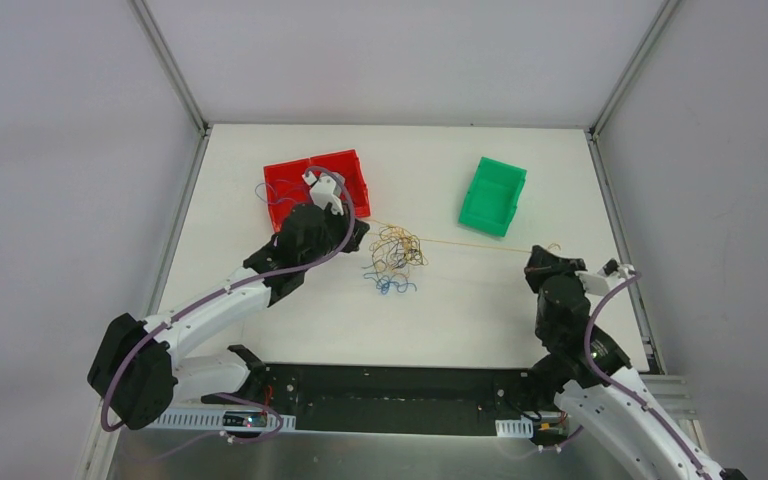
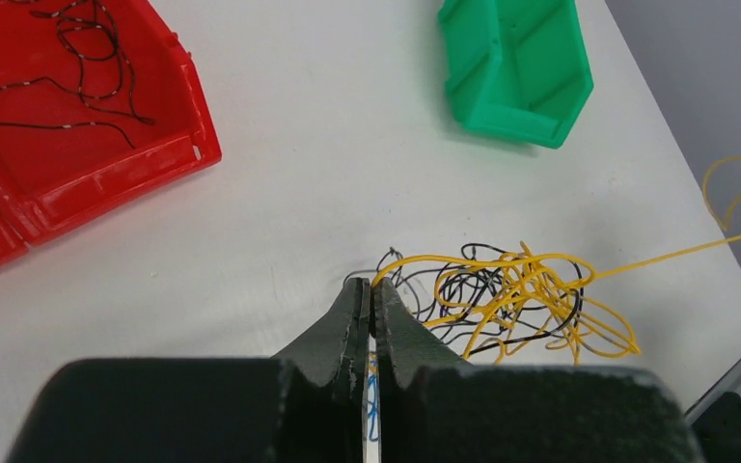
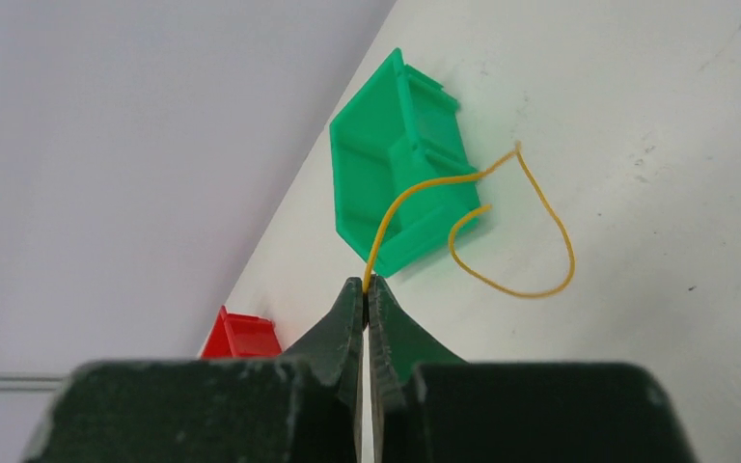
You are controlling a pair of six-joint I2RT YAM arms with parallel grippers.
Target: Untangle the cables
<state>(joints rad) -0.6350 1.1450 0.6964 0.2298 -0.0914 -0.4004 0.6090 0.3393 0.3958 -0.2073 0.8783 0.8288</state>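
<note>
A tangle of thin yellow, black and blue cables lies mid-table; it also shows in the left wrist view. My left gripper sits at the tangle's left edge, shut on a yellow cable at its fingertips. One yellow cable runs taut from there to my right gripper, which is shut on it; its free end loops over the table. A black cable lies in the red bin.
A red bin stands at the back left, also in the left wrist view. A green bin stands at the back right, seen too in both wrist views. Grey walls enclose the table.
</note>
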